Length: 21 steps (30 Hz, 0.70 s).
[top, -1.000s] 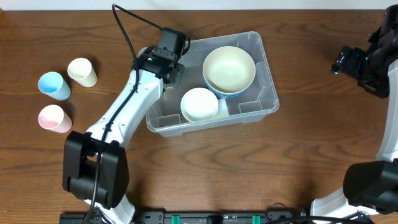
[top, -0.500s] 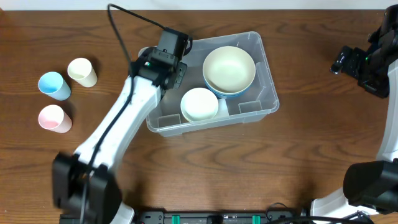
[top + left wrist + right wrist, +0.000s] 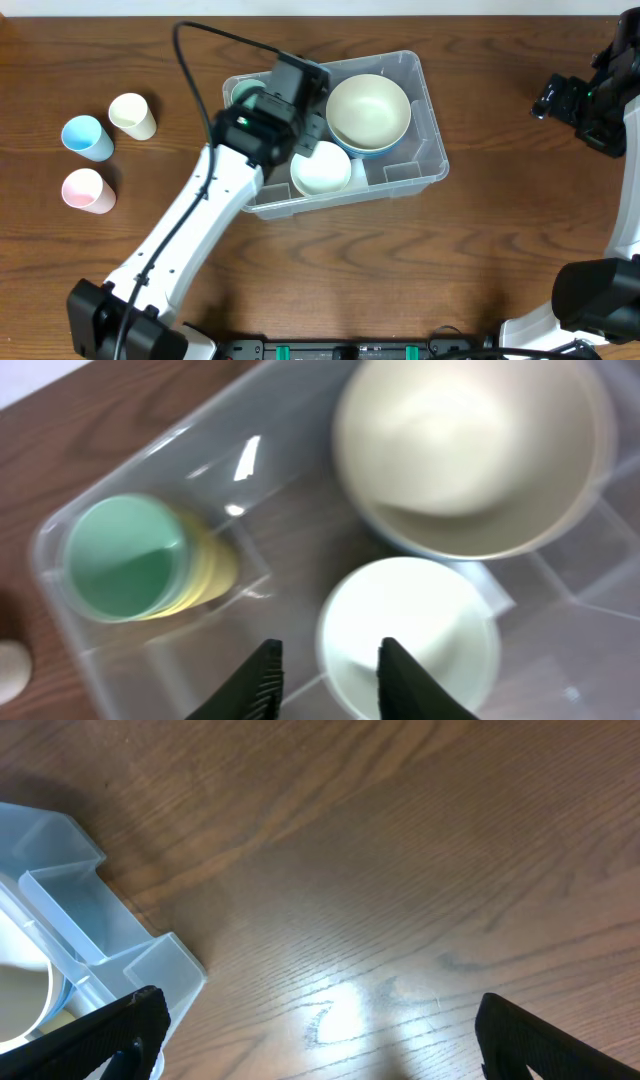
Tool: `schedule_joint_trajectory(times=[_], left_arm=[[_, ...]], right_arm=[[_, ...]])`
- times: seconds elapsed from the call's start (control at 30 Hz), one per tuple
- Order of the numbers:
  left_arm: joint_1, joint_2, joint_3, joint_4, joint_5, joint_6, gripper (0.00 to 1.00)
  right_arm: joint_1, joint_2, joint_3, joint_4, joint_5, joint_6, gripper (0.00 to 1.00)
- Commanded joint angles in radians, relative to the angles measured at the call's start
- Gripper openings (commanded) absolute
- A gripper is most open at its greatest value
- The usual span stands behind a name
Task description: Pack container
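Brown wood-grain table under container

Table: wood grain, low sheen. Container: clear glossy plastic, catching glare. Bowls: smooth, matt, probably plastic; my wrist view blurs. My left fingers: matt black plastic.

White shells, black joints and a looped black cable are seen on the left arm, black housings on the right arm.
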<state>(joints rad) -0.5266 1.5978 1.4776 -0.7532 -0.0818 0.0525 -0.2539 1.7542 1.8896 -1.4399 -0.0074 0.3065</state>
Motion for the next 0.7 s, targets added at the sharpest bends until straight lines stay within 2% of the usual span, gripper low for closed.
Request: schedule_joint_trajectory(times=[0.0, 0.1, 0.17, 0.37, 0.67], left_arm=[[-0.055, 0.019, 0.008, 0.006, 0.031, -0.014, 0.25], [-0.1, 0.051, 0.008, 0.006, 0.031, -0.025, 0.14], [-0.128, 0.08, 0.008, 0.006, 0.043, -0.028, 0.09], [-0.193, 0.148, 0.008, 0.022, 0.048, -0.028, 0.07], [-0.254, 0.159, 0.008, 0.035, 0.053, -0.066, 0.06]], right_arm=[[-0.001, -0.006, 0.012, -0.001, 0.0, 0.011, 0.99], [-0.001, -0.006, 0.012, -0.001, 0.0, 0.011, 0.99], [-0.001, -0.006, 0.012, -0.001, 0.0, 0.011, 0.99], [-0.001, -0.006, 0.012, -0.001, 0.0, 0.011, 0.99], [-0.001, -0.006, 0.012, -0.001, 0.0, 0.011, 0.99]])
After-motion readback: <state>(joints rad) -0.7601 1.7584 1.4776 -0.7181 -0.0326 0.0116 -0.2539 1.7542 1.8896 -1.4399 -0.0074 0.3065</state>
